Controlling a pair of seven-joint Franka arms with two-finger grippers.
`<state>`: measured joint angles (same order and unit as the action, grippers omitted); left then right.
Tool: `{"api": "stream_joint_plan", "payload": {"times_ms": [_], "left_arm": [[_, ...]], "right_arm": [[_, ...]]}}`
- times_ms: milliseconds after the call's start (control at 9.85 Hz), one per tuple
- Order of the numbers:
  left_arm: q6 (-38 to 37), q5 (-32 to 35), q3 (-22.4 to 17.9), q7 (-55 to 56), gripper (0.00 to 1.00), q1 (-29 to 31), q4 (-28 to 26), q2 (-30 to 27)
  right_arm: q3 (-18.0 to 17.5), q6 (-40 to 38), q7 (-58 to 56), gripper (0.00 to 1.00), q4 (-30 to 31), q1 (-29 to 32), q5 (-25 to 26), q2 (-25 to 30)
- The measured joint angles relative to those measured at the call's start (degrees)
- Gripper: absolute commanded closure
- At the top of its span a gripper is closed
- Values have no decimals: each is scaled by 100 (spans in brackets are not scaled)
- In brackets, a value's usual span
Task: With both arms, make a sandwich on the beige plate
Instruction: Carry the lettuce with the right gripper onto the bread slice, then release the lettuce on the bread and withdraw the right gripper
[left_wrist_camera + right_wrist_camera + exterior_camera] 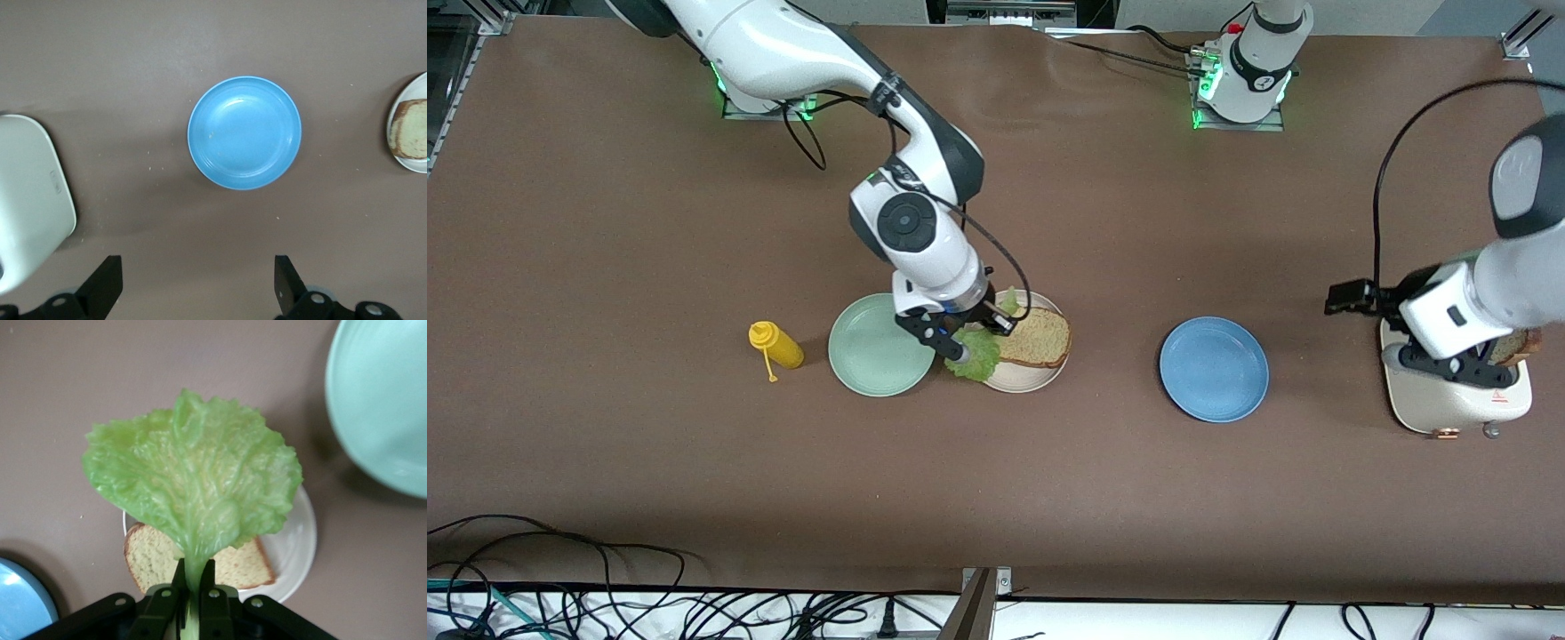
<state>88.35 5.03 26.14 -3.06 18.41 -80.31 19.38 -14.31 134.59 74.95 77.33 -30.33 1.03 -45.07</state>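
My right gripper is shut on the stem of a ruffled green lettuce leaf and holds it over the edge of the beige plate. One brown bread slice lies on that plate. In the right wrist view the leaf hangs from my right gripper above the slice and the plate. My left gripper is open and empty over a white toaster, which holds a second bread slice. In the left wrist view my left gripper grips nothing.
A mint-green plate sits just beside the beige plate on the side toward the right arm's end. A yellow squeeze bottle lies beside it. A blue plate sits between the beige plate and the toaster; it also shows in the left wrist view.
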Motion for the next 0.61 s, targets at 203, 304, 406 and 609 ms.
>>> {"api": "stream_joint_plan", "payload": {"times_ms": [203, 304, 406, 609], "left_arm": [[-138, 13, -47, 141, 0, -143, -28, -491], [-199, 13, -336, 156, 0, -416, -50, -609], [-202, 13, -671, 168, 0, -761, -107, -728], [-163, -91, -1306, 196, 0, -1402, -375, -1065]], "right_arm": [[195, 309, 103, 100, -141, -313, 2, -328], [271, 337, 105, 100, -293, -407, 2, -477], [293, 362, 108, 90, -447, -462, 2, -619], [297, 492, 392, 64, -599, -549, 2, -804]]}}
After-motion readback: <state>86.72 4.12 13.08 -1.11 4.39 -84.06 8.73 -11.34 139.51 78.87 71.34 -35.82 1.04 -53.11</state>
